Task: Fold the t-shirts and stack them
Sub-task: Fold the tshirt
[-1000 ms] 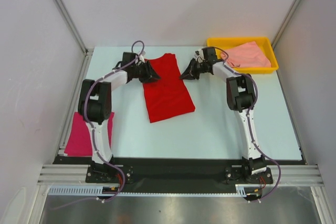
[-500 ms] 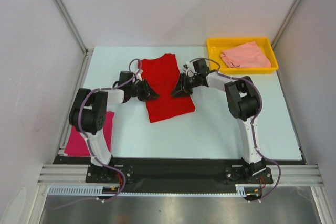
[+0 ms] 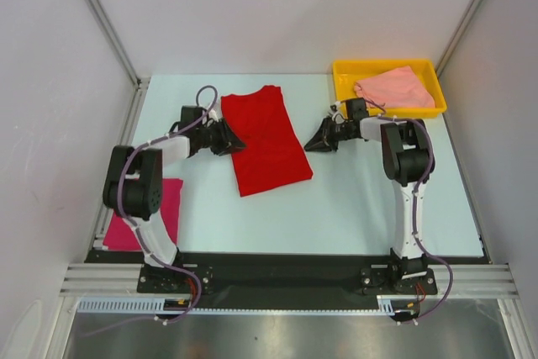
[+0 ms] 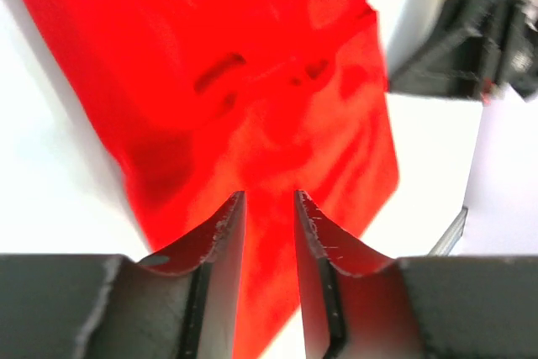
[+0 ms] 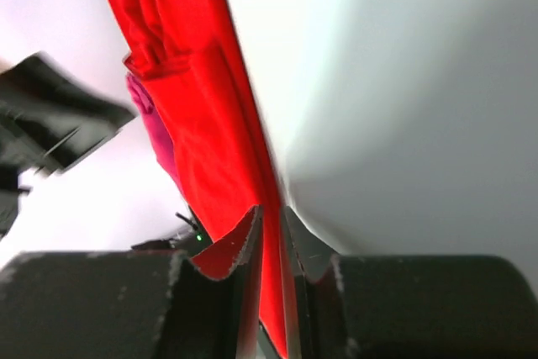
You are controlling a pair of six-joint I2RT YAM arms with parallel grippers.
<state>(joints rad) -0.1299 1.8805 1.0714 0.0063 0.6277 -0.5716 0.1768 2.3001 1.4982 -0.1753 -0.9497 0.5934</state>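
Got the bright red t-shirt (image 3: 267, 142) lying flat mid-table: soft matte cloth folded into a long, roughly rectangular slab, sitting a bit skewed on the pale, smooth table (image 3: 361, 208). Up close from the left wrist view, shows a few shallow creases and a doubled-over layer with a soft ridge along its edge.

Seeing the left fingers (image 4: 220, 237) right at that shirt's left edge: dark, wedge-shaped, scuffed along the inner lips, set with only a narrow gap and red cloth in view through it. Can't tell whether pinching any fabric or just sitting over it.

Same deal with the right fingers (image 5: 315, 260), low by the shirt's right edge: black wedges, nearly together, just a thin slit with red showing through. Can't tell about contact with the hem there either.

Over at the near left corner, spotting the magenta pink t-shirt (image 3: 171, 208), a flat folded rectangle, partly hidden behind the left arm (image 3: 134, 178).

At the far right corner, finding the pale salmon pink t-shirt (image 3: 393, 88) loosely rumpled inside a glossy yellow plastic tray (image 3: 340, 67), shallow and rectangular.

Counting three shirts, each well apart from the others.
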